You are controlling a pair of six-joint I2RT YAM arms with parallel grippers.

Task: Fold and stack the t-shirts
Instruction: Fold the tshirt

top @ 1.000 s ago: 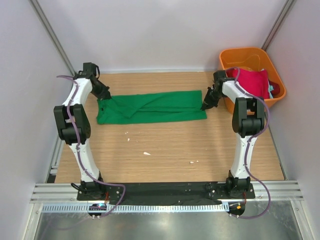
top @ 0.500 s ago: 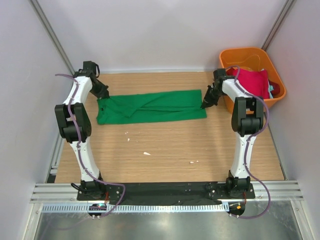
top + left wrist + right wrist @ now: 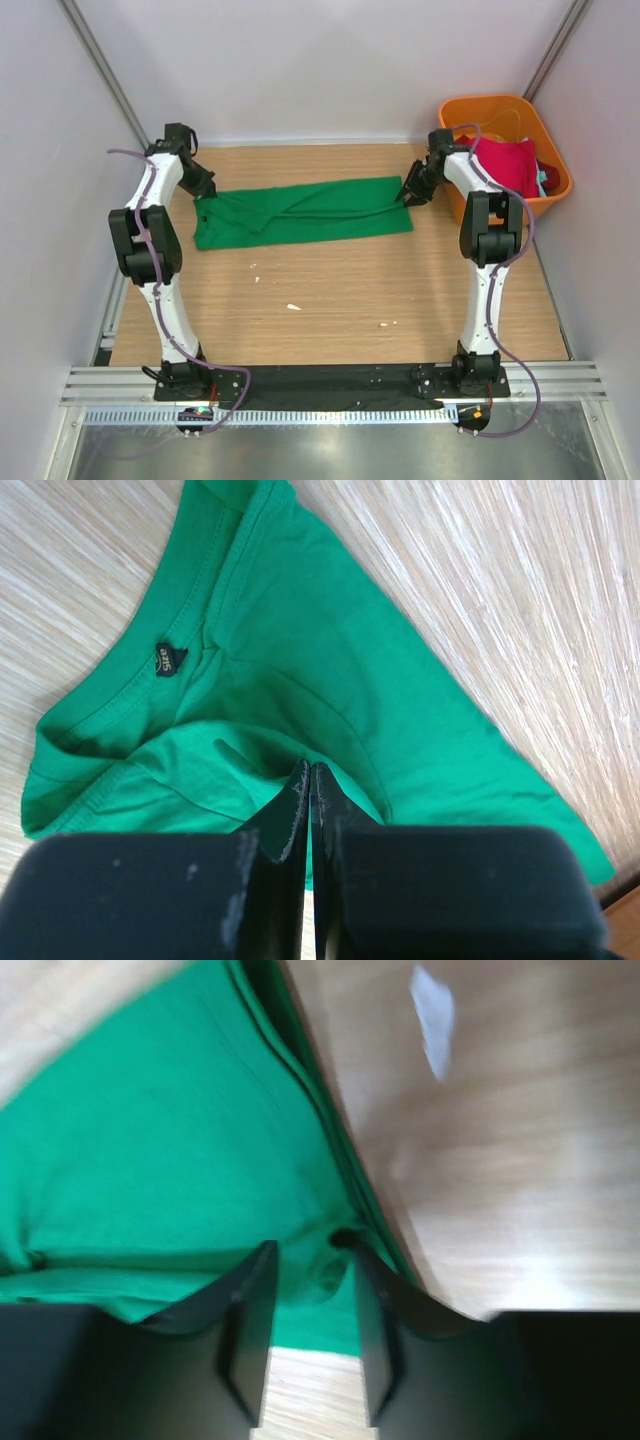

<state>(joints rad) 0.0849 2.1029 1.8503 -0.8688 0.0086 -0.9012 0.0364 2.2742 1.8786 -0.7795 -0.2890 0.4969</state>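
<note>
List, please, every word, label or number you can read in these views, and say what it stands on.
The black neck tag inside the collar of the green t-shirt: pale print, too small to read.
No other writing shows in any view.

Matt cloth t-shirt (image 3: 300, 212), wood-grain table (image 3: 330, 290)

A pale wood-grain desk (image 3: 330, 290) fills a small booth, closed in by plain white walls (image 3: 320, 70) at the back and on both sides. Slim metal posts (image 3: 100, 70) slant up the two rear corners. Along the near edge run silver rails (image 3: 100, 385) and a slotted strip (image 3: 330, 412), with dull sheet metal (image 3: 320, 450) below. The light is even and soft.
</note>
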